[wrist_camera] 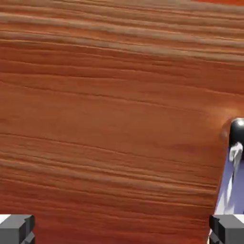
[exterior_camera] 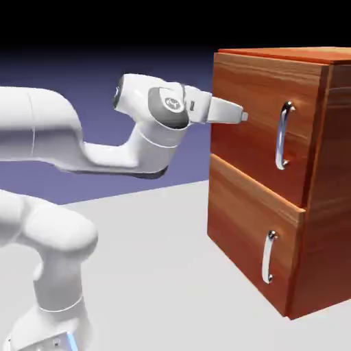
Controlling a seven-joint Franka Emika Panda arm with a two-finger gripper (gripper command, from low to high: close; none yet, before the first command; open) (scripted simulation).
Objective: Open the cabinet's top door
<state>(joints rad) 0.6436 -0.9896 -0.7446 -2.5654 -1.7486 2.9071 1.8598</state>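
Observation:
The reddish-brown wood-grain cabinet (exterior_camera: 328,226) stands at the right. Its top door (exterior_camera: 255,161) is shut flush and carries a vertical curved silver handle (exterior_camera: 283,135). My gripper (exterior_camera: 241,115) points at the door's face, level with the handle's upper part and to its left, close to the wood. In the hand view the door's wood (wrist_camera: 109,119) fills the picture, and the silver handle (wrist_camera: 235,143) shows at the right edge. The gripper (wrist_camera: 122,231) is open, with both grey fingertips (wrist_camera: 17,228) set far apart and nothing between them.
Below the top door sits the shorter lower panel (exterior_camera: 236,236) with its own silver handle (exterior_camera: 268,257). The grey table (exterior_camera: 151,260) stretches in front of the cabinet. My white arm (exterior_camera: 62,137) comes in from the left.

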